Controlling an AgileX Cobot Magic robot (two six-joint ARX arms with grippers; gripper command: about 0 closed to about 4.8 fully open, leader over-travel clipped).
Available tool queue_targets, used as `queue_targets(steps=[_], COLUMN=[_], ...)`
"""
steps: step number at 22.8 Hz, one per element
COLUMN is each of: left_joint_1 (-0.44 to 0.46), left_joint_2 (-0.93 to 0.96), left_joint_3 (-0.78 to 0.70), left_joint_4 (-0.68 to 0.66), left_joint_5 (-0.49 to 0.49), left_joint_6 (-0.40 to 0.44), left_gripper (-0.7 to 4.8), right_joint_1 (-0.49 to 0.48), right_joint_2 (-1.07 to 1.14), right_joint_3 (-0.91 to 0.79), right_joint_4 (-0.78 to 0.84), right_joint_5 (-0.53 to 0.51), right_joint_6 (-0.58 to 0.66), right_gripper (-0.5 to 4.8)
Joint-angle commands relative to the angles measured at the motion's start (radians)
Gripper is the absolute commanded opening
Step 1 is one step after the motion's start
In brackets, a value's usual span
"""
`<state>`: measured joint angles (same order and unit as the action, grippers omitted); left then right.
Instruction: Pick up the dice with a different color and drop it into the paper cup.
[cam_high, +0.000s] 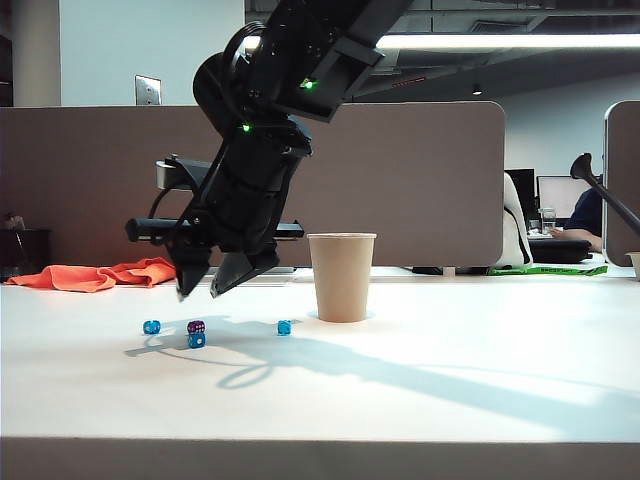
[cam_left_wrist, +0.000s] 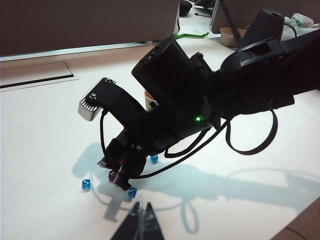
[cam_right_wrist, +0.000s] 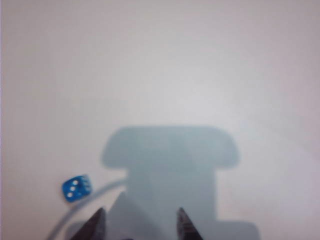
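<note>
Grippers, translucent purple die, tapered cup.

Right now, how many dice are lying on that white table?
4. Three blue dice: one farthest left, one nearest the camera, one closest to the paper cup. The purple die sits just behind the front blue one. None looks hidden.

Black jointed arm, green lights, looping cables.
</note>
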<state>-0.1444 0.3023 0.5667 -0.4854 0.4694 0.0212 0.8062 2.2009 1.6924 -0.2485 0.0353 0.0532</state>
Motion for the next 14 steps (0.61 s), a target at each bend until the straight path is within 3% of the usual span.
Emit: queue_targets(steps=[1,14], left_joint_1=[-0.001,-0.001], left_joint_2=[0.000,0.000], left_joint_3=[0.005,0.005], left_joint_4=[0.015,0.016], left_joint_5=[0.006,0.006], left_joint_6=[-0.017,-0.023], left_gripper=[-0.06,-0.06], right_joint_1=[0.002,0.007], right_joint_2=[-0.005,-0.003], right_joint_3=[0.003,0.003], right_joint_4=[-0.007,-0.039], right_joint_5=[0.018,0.010], right_joint_6=[-0.002,-0.002], right_gripper=[1.94,1.94])
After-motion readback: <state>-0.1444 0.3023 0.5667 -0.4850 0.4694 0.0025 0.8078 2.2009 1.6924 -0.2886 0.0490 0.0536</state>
